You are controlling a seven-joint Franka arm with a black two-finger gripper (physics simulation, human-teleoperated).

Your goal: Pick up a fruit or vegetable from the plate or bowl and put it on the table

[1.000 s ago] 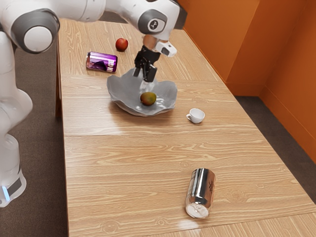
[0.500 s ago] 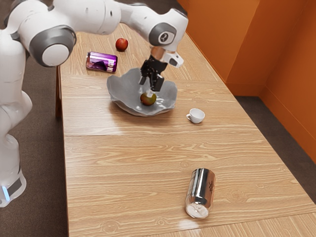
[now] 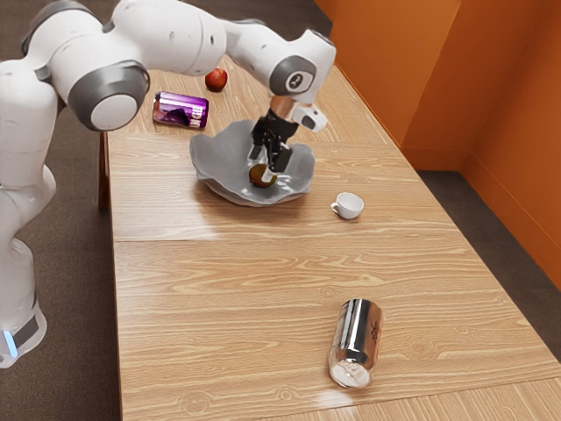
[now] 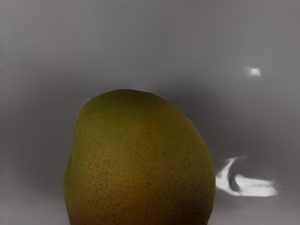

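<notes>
The mango (image 3: 260, 181) lies in the bowl (image 3: 207, 163), directly below the end effector (image 3: 263, 171), so the coming move turns on a near-vertical line: a little lower if the grip needs depth, then a close. The end effector is set wide, one finger to each side of the mango, with no firm grip on it. Its long axis is hard to judge with the fingers over it, though it may lean toward the exterior view's right.

The mango's skin is green going to ochre, finely speckled, smooth and rounded; it should be firm but could roll if pinched off centre. The bowl is grey and glossy, wavy at the rim, and stands toward the far end of the surface (image 3: 219, 281), a pale wood with streaked grain. The cup (image 3: 351, 206), white and glazed, is between the bowl and the surface's edge at the exterior view's right. The purple can (image 3: 181, 110) and red apple (image 3: 216, 80) lie beyond the bowl; the silver can (image 3: 356, 342), shiny metal, lies toward the near edge. A lift should clear the rim before any sideways travel.
</notes>
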